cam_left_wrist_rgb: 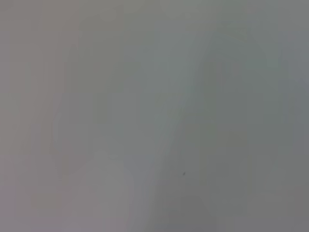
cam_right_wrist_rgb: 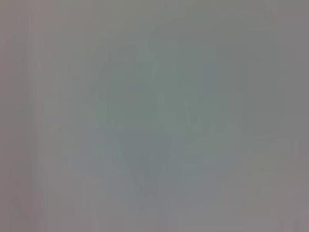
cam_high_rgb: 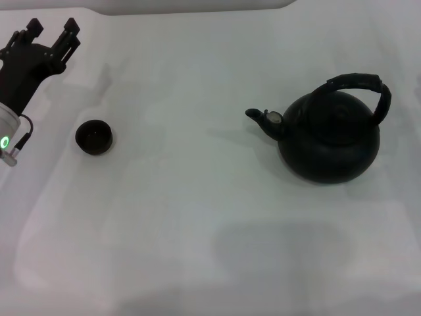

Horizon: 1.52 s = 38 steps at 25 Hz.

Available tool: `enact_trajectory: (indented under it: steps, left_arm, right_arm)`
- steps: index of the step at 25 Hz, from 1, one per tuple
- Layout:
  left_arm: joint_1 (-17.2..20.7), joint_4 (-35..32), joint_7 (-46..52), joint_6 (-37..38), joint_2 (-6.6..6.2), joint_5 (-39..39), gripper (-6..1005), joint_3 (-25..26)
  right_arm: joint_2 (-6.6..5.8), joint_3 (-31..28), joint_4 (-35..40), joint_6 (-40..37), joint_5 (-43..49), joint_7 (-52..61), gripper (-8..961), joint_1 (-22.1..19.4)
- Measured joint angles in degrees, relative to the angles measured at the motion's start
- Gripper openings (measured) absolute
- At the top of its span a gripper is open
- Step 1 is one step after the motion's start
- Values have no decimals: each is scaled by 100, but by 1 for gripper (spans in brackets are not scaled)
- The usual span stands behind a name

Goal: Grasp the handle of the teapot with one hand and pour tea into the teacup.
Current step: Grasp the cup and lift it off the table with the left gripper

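Left gripper (cam_high_rgb: 51,34) hovering far left with fingers spread and holding nothing; right arm out of sight.

Standing on the white table (cam_high_rgb: 197,217), the teapot (cam_high_rgb: 329,141) is sitting well right with its spout aiming at the teacup (cam_high_rgb: 94,137), which is lying well apart, near the left gripper. For a good grasp, whichever arm is reaching should probably be closing on the crown of the handle (cam_high_rgb: 368,89), keeping the pot level until its spout is over the cup.
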<state>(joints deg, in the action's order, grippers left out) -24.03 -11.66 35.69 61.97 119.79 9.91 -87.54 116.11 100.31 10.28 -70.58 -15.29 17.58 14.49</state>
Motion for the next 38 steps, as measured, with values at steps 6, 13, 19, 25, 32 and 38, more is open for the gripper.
enact_trajectory:
  steps: [6,13,19,25,32,38]
  left_arm:
    - [23,4,104,1,4,-5,759,-3]
    - [23,-1,232,7,8,2,760,-9]
    - [-120,-72,690,4,-61,27,761,-402]
    - [-416,-259,1837,-329,-270,602,761,-535]
    - [-730,-1048,3675,-1454,-587,2707,762,-499]
    - [-742,-2237,5573,-2060,-817,5283,763,-330]
  right_arm:
    - [-6,-3,0,0,0,0,875,1]
    - [-9,-3,0,0,-9,0,873,1]
    - [-9,10,1,0,-10,0,871,1]
    - [-9,16,-7,8,-5,0,870,8]
    - [-9,12,-9,25,-1,0,868,26]
    - [-9,-8,-9,151,-6,0,867,21]
